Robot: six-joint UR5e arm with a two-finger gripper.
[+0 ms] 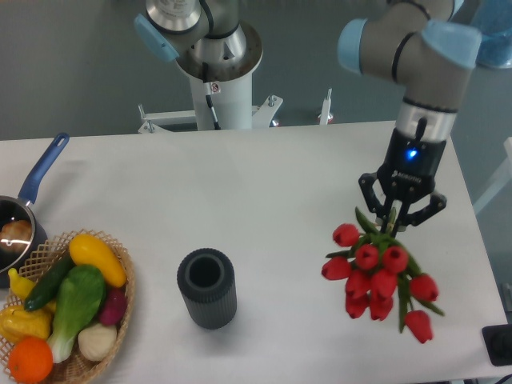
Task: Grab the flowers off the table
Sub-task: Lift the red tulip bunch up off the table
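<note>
The flowers (380, 276) are a small bunch of red tulips with green stems and leaves, at the right side of the white table (264, 184). Their heads point toward the front edge and their stems point back toward the arm. My gripper (391, 226) points down at a slant over the stem end. Its fingers are closed in around the green stems. The bunch hangs clear of the table.
A dark grey ribbed cylindrical cup (207, 288) stands upright at front centre. A wicker basket (120, 300) of vegetables and fruit sits at the front left. A pot with a blue handle (44, 168) is behind it. The table's right edge is close to the flowers.
</note>
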